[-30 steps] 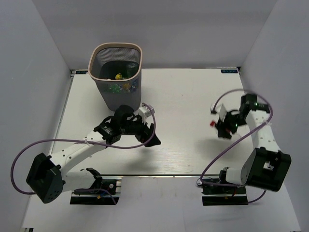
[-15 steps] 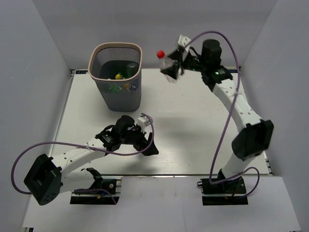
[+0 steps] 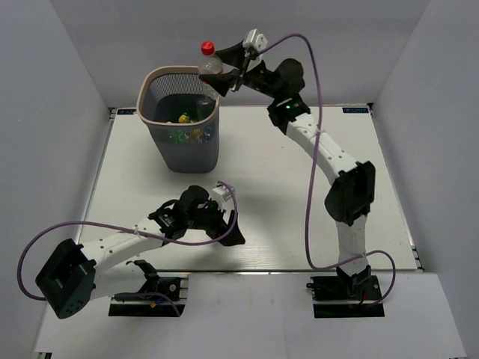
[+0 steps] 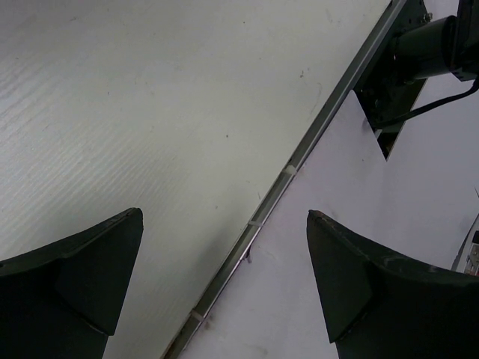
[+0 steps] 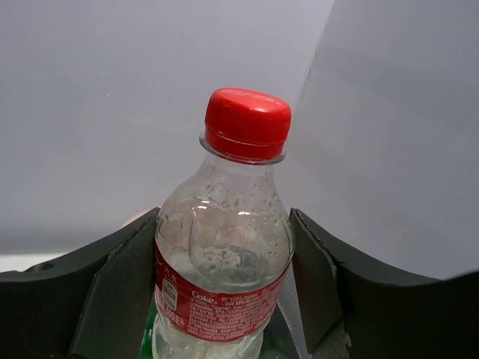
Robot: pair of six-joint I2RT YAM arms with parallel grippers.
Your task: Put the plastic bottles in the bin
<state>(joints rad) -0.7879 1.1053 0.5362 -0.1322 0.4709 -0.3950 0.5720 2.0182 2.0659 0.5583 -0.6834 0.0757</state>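
Bottle (image 3: 211,64) hangs over far-right corner of bin (image 3: 179,69).

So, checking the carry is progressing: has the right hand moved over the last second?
Yes. The right hand, holding the red-capped bottle, swung from the right side of the table away and leftward, and is now at the rim of the bin.

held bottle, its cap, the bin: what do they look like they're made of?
Coke bottle: clear thin plastic, glossy. You can see through it, there are droplets on the wall, and it has a printed red film label.
Cap: opaque red plastic with a slight sheen.
Bin: dark see-through mesh wall, either metal wire or moulded plastic, cannot tell which. The pale matte rim looks plastic.
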